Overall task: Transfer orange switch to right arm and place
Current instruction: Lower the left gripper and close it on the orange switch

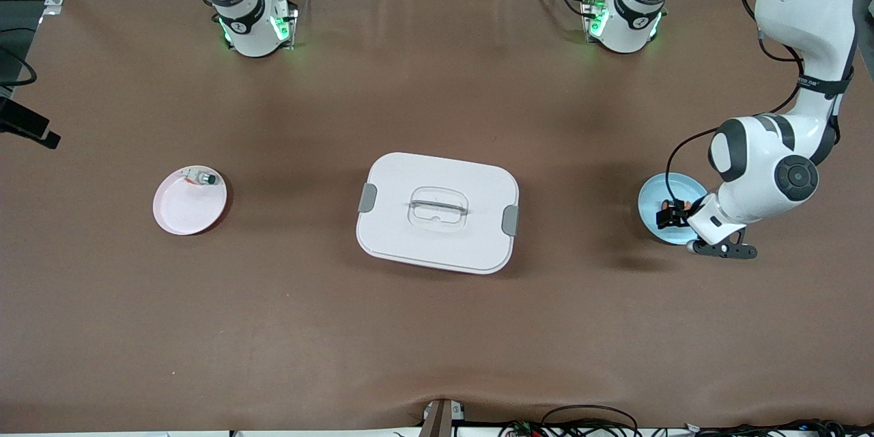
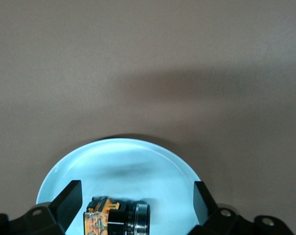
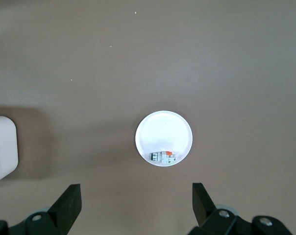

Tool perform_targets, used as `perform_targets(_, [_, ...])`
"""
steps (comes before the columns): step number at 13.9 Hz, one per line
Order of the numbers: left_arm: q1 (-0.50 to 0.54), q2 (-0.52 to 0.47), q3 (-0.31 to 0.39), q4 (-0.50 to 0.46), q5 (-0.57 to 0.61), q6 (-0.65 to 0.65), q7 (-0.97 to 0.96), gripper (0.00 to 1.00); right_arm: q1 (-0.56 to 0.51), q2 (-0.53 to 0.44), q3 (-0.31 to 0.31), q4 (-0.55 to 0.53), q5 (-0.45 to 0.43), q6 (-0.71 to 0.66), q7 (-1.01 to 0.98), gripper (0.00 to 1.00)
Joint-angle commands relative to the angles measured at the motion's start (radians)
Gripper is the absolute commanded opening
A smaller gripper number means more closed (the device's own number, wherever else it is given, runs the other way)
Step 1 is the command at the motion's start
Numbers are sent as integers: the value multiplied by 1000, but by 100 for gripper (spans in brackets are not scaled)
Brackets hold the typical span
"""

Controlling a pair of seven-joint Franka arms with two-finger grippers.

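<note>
I have the left tool point(image 2: 133, 205) spread low around the orange switch point(image 2: 116, 219) on the blue plate point(image 2: 118, 166), pickup under way. Next I must pinch and lift. The right tool point(image 3: 133, 203) waits spread high above the pink plate point(image 3: 163, 134)

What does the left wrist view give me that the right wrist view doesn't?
Only the left wrist view shows the orange switch lying on the blue plate, between the left gripper's open fingers, not yet gripped. Only the right wrist view shows the pink plate with a green-capped button at its rim, a corner of the white box, and the right gripper open high above. Both show the brown table.
</note>
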Motion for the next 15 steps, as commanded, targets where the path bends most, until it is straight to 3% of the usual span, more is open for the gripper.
perform_targets(1, [8,-50,-1,-64,44,-6,2,100,-19,-23,15,-25,4,14,10,100])
perform_targets(5, [46,-88,-2,-127,96,-5,34,100,-25,-22,15,-25,4,12,10,100])
perform_targets(15, [54,-61,-7,-125,95,3,26,100,-30,-22,15,-25,6,14,10,100])
